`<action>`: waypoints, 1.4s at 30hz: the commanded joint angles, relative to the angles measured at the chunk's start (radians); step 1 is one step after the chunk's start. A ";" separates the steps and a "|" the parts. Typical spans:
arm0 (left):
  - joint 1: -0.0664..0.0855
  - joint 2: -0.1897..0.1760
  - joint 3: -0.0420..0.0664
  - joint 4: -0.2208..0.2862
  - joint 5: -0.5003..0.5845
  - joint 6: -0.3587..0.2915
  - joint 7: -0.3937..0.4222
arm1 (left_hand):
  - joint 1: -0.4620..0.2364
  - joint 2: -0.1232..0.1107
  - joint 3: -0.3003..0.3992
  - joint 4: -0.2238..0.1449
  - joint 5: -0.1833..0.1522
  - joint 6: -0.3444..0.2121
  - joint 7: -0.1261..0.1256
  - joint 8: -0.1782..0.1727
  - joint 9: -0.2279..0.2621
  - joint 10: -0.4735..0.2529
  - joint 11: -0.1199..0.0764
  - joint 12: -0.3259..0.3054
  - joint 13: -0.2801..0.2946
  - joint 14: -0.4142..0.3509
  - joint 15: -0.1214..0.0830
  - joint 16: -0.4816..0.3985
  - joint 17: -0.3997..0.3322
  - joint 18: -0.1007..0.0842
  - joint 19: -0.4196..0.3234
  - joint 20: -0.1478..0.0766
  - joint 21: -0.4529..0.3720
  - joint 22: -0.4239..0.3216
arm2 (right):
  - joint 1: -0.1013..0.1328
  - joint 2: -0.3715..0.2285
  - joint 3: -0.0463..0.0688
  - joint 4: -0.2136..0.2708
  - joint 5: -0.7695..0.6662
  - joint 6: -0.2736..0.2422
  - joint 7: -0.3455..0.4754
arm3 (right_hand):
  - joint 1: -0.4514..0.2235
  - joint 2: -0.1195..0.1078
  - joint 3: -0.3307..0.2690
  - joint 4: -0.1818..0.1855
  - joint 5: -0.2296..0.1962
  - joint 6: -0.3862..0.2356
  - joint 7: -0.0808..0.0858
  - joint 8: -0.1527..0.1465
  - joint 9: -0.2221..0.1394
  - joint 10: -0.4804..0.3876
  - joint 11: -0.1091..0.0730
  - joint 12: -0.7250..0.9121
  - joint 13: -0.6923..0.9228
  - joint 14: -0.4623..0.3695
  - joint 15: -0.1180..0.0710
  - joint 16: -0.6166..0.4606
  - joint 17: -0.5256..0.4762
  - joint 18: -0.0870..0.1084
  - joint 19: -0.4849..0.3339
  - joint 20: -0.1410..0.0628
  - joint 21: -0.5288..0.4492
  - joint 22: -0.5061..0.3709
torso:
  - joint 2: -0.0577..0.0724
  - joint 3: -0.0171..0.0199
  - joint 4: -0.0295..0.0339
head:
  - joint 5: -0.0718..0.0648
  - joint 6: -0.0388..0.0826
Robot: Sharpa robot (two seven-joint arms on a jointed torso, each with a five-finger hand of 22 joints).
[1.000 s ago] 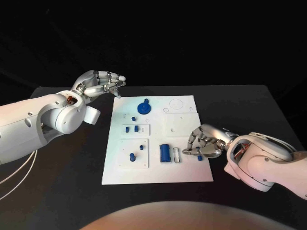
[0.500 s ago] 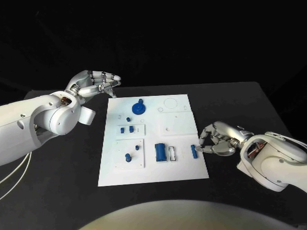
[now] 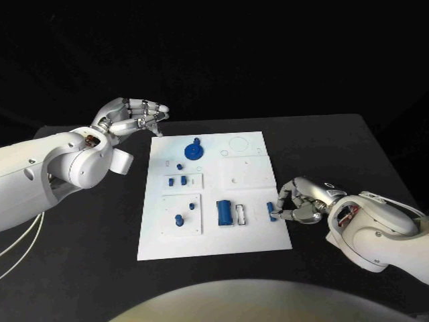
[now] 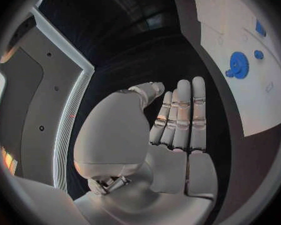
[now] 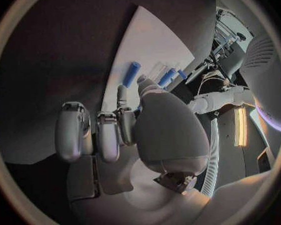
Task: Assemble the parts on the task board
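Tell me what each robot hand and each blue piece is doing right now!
Left robot hand: raised past the board's far corner, fingers together, holding nothing.
Right robot hand: curled at the board's edge, touching a small blue peg.
Blue gear: flat on the task board.
Blue block: lying on the board.

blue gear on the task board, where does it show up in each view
Head view: the blue gear lies at the far end of the task board, near the left hand.
Left wrist view: the gear lies on the white board beyond the left hand's fingers.
Right wrist view: I cannot make the gear out there.
Shared landmark: the white task board, seen in all three views.
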 commanded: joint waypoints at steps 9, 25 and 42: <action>0.000 0.000 0.001 0.003 -0.004 0.017 0.007 | 0.001 0.001 -0.001 -0.004 0.005 -0.008 0.010 0.002 -0.002 -0.010 0.001 0.004 -0.001 -0.007 0.002 -0.007 0.001 0.013 -0.007 0.002 0.006 0.001 | -0.021 0.045 0.000 -0.030 -0.037 0.001 -0.056 | -0.019 0.006 -0.007 0.002 0.002 0.011 0.001 -0.007 0.004 -0.005 0.003 -0.004 0.093 0.080 0.006 -0.005 0.150 -0.006 0.030 0.009 -0.006 0.199 | 0.001 0.0003 -0.0006 | 0.006 -0.002; 0.000 -0.002 0.001 0.007 -0.004 0.016 0.005 | -0.001 0.002 -0.001 -0.004 0.005 -0.008 0.010 0.003 -0.002 -0.010 0.001 0.005 -0.002 -0.007 0.003 -0.006 0.001 0.013 -0.008 0.002 0.007 0.002 | -0.029 0.085 0.000 -0.061 -0.050 0.071 -0.105 | 0.157 0.003 0.212 -0.068 0.007 0.039 -0.017 -0.033 0.024 -0.006 -0.014 -0.007 0.096 0.081 -0.009 -0.005 0.152 -0.006 0.031 -0.003 -0.004 0.200 | -0.001 0.0004 -0.0015 | 0.013 -0.008; 0.001 0.001 0.001 0.006 -0.007 0.016 0.000 | 0.000 0.002 0.000 -0.005 0.005 -0.008 0.010 0.003 -0.002 -0.011 0.001 0.006 -0.003 -0.008 0.003 -0.006 0.002 0.013 -0.009 0.002 0.007 0.002 | -0.018 0.075 0.001 -0.002 -0.062 0.042 -0.123 | 0.047 -0.049 0.453 -0.169 -0.001 0.062 -0.027 -0.031 0.068 0.002 -0.022 -0.006 0.102 0.082 -0.015 -0.003 0.159 -0.010 0.038 -0.008 0.016 0.205 | -0.001 0.0001 -0.0018 | 0.011 -0.002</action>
